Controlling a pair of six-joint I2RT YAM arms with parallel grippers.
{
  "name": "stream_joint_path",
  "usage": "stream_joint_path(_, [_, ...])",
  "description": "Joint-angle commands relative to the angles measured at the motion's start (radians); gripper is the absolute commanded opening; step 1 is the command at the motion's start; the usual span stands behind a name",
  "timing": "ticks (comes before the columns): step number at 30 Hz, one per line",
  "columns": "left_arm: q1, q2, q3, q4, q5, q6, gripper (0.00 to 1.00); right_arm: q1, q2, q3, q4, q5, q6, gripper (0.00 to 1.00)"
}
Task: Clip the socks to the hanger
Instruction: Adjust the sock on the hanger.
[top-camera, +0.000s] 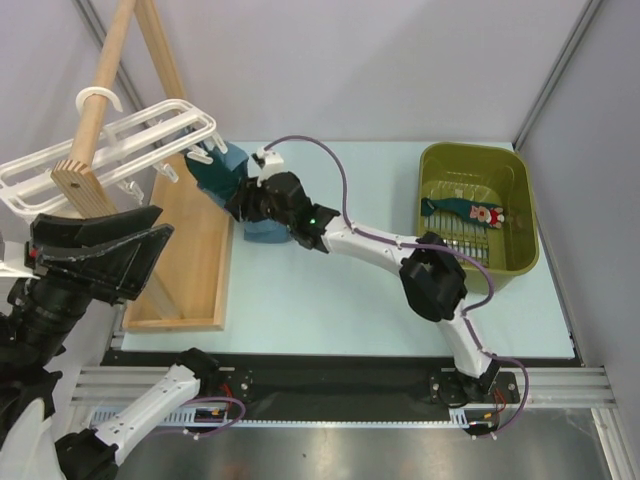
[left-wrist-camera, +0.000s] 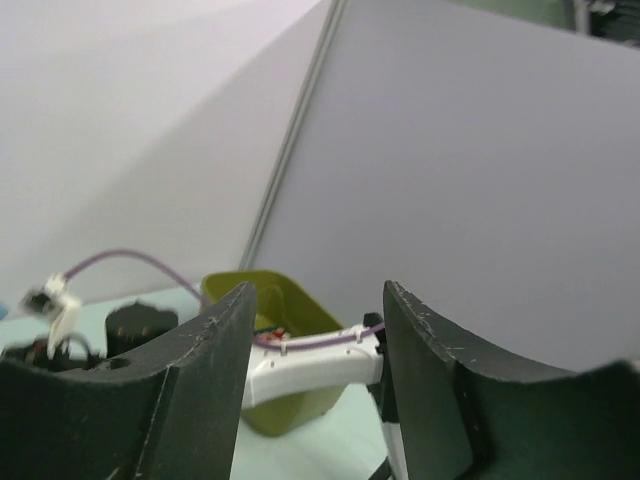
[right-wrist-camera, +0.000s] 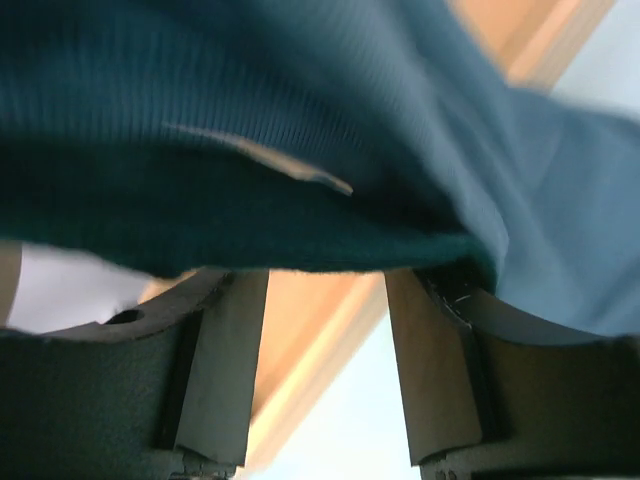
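Left fingers (top-camera: 110, 262) loom highest, spread, empty | overhead: teal sock (top-camera: 213, 170) up against white hanger (top-camera: 208, 124) clips, blue sock (top-camera: 262, 232) alongside, right arm (top-camera: 360, 240) reaching there; third sock (top-camera: 462, 211) lies in green tub (top-camera: 525, 200) | left wrist: gap bare | right wrist: teal sock drapes right fingers (right-wrist-camera: 225, 360); grip unclear

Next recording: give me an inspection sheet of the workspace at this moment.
Surface: pale table, flat.
Job's things: white hanger on the wooden rack; teal sock beside its clips; blue sock under the right arm; patterned sock in the green bin.
Clutter: nothing seen.
Grippers: left gripper open, empty; right gripper has its jaws apart, teal sock across the tips, grip unclear.
Cables: purple cable loops over the right arm.
Surroundings: grey panels.
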Motion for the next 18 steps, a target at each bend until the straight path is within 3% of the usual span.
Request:
stream_joint_path(1, [-0.004, -0.011, 0.012, -0.130, -0.063, 0.074, 0.58, -0.050, 0.094, 0.177, 0.058, -0.024, 0.038, 0.54])
stream_joint_path(8, [-0.004, -0.028, -0.032, -0.155, -0.097, 0.072, 0.56, -0.120, 0.214, 0.380, 0.024, -0.024, 0.024, 0.54])
stream_joint_path(16, [-0.004, -0.023, -0.031, -0.169, -0.121, 0.063, 0.54, -0.193, 0.464, 0.801, 0.012, -0.171, 0.035, 0.61])
stream_joint_path(18, [-0.004, -0.022, -0.034, -0.167, -0.132, 0.058, 0.54, -0.193, 0.478, 0.826, 0.000, -0.182, 0.042, 0.61])
